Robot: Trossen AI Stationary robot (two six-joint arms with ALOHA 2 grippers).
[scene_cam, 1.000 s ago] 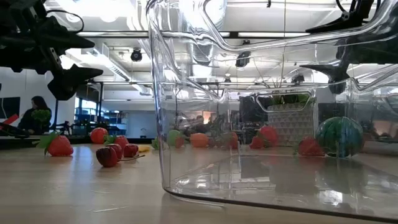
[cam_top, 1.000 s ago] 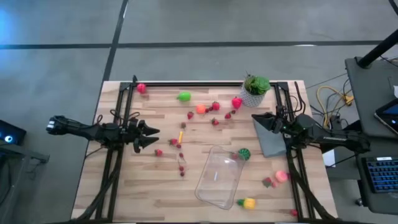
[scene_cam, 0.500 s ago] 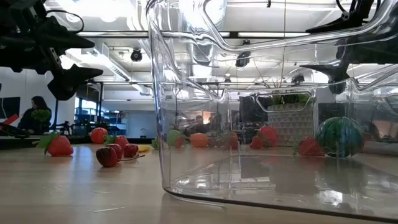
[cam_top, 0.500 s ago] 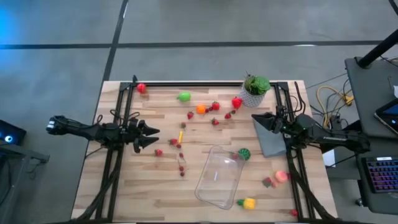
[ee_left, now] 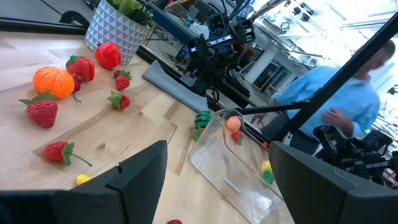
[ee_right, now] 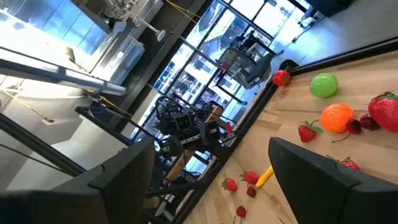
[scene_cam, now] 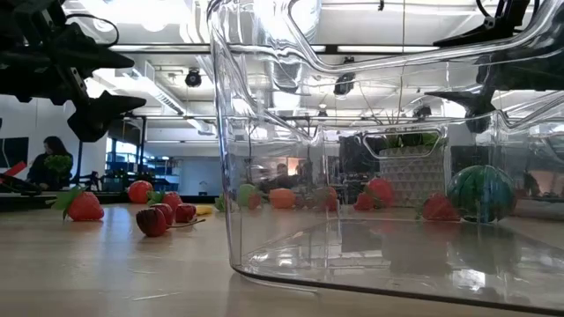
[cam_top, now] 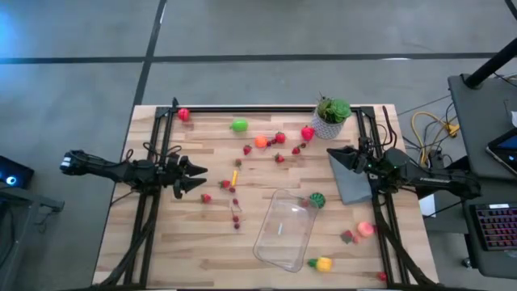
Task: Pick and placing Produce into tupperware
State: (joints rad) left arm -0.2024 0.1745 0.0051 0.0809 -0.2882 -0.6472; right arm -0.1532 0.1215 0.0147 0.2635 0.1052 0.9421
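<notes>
The left hand (cam_top: 196,178) hovers released over the tabletop's (cam_top: 186,242) left side, grasping nothing; the right hand (cam_top: 335,158) hangs released at the right edge, above a grey slab (cam_top: 349,190); the tupperware (cam_top: 284,229) lies empty between them; produce (cam_top: 260,141) is scattered around it.

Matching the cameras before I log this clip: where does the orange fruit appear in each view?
High view: the orange fruit lies left of the potted plant, behind the tupperware.
Low view: seen through the tupperware wall, mid-picture.
Left wrist view: at the left edge, near the plant's white pot.
Right wrist view: at the right, beside the light green fruit.
Shared landmark: the dark red berry next to it.
</notes>
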